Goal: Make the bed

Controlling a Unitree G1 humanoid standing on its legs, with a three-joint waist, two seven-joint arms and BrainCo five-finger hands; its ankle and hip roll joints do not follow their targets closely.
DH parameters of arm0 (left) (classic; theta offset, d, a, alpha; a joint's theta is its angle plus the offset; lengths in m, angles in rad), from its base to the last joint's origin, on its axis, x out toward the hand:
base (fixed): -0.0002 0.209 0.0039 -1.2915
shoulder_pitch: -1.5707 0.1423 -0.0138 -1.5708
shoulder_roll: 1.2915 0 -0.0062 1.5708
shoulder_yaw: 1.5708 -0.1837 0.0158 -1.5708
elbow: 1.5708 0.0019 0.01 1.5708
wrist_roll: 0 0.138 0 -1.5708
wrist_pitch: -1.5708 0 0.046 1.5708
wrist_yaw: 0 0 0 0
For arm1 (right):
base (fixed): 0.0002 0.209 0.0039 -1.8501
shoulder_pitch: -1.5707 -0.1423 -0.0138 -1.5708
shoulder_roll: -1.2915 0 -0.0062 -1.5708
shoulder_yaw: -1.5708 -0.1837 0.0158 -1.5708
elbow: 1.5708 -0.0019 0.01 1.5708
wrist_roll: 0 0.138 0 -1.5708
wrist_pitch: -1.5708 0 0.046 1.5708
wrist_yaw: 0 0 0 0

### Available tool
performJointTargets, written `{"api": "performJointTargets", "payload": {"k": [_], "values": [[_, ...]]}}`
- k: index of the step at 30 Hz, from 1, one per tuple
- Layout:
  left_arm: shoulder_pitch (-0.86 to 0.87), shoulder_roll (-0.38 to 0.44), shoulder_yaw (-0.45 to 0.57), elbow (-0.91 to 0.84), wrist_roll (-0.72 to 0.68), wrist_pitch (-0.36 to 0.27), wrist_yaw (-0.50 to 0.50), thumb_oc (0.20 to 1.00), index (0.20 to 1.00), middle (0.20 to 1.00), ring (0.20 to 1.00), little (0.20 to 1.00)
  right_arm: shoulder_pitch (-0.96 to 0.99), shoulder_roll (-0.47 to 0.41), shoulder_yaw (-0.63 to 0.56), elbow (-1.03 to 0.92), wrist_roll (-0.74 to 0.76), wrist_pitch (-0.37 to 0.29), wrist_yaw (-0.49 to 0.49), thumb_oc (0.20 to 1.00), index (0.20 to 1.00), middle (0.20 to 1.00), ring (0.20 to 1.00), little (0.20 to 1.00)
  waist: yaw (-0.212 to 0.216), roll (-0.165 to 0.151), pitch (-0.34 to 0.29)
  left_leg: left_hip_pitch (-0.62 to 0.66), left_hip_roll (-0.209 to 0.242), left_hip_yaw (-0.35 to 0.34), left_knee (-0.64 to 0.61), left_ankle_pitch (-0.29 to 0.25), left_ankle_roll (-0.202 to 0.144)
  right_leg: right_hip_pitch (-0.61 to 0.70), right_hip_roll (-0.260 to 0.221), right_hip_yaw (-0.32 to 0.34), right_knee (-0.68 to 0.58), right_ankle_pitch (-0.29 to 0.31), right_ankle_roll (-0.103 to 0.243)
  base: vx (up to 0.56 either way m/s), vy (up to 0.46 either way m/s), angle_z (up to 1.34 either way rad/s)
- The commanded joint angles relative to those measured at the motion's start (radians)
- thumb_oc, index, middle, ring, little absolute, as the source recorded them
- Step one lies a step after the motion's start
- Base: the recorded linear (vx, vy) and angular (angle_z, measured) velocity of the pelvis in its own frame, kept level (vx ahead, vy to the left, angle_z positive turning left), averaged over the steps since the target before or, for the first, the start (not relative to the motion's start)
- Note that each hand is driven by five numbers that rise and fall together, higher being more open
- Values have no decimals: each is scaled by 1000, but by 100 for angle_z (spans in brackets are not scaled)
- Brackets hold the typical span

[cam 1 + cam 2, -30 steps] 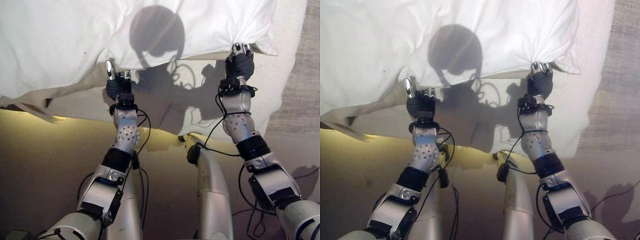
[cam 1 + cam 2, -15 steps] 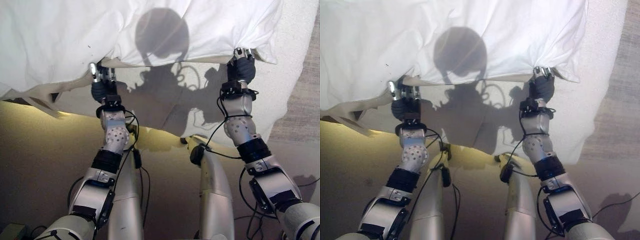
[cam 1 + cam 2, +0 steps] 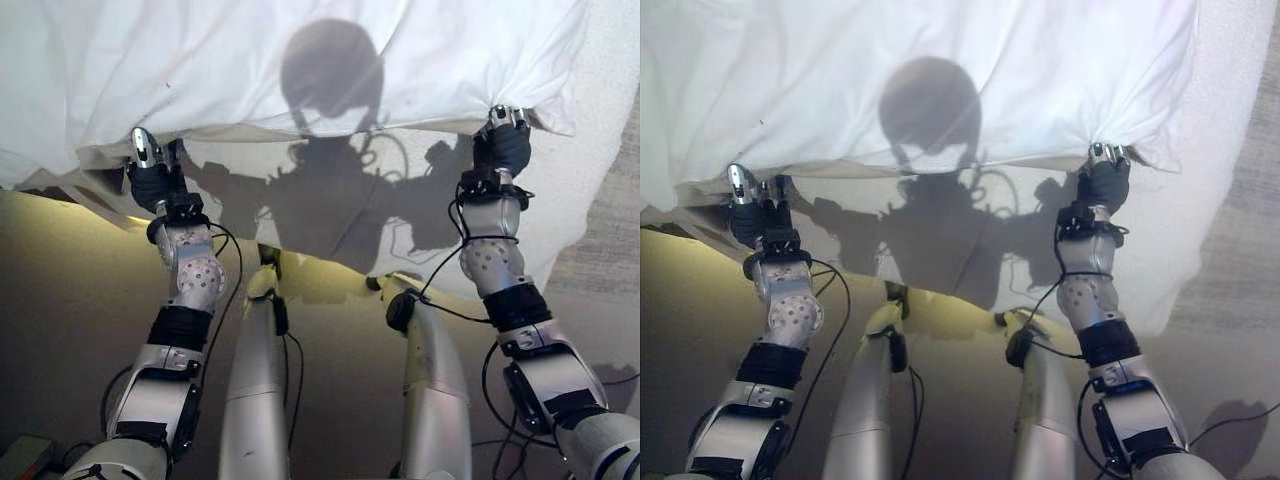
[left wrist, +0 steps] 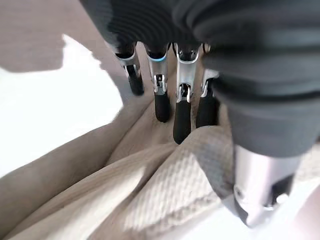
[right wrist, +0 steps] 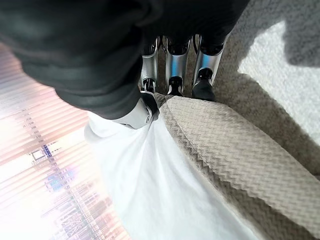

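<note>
Bed (image 3: 600, 130) with a pale textured cover fills the upper frame of the head views, and a white duvet (image 3: 300, 60) lies across the top with its near edge running left to right. Left hand (image 3: 150, 180) at the left of the frame has fingers (image 4: 181, 112) spread open over a fold of beige waffle-weave blanket (image 4: 170, 185) at the duvet's edge. Right hand (image 3: 503, 140) at upper right pinches the duvet's corner together with the blanket (image 5: 225, 145), fingers curled round it.

No readable text, label, number or sign shows in any view.
</note>
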Motion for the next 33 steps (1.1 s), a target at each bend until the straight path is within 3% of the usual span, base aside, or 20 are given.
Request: {"api": "performJointTargets", "payload": {"k": [1,20,30,32,33], "values": [[8,19,97,-78,77,-53,-10,200,200,200,200,200,52,-53,-28,-106,-56,-26,46,200,200,200,200,200,-12,68,-24,13,-31,26,65,-137,58,-37,16,23,-4,129,105,0,0,0],[42,30,42,-116,131,-5,-53,200,200,200,200,200,69,-73,-5,-142,-59,-16,70,200,200,200,200,200,-25,70,-24,28,-17,45,48,-125,52,-43,22,39,-8,130,100,1,-4,0],[224,8,151,-125,117,1,-67,200,200,200,200,200,186,-47,-81,-149,-68,-22,67,200,200,200,200,200,-26,64,-24,170,3,48,15,-124,38,90,36,20,-61,128,98,2,-44,-8],[266,10,172,-137,129,0,-74,200,200,200,200,200,213,-56,-90,-143,-77,-25,69,200,200,200,200,200,-19,52,-24,178,-5,13,66,-134,25,126,55,23,-78,127,88,1,7,-8],[288,15,183,-160,147,-5,-68,200,200,200,200,200,218,-60,-83,-140,-82,-23,69,200,200,200,200,200,0,31,-24,182,-29,-64,94,-144,17,142,69,42,-97,133,87,12,56,-9]]}}
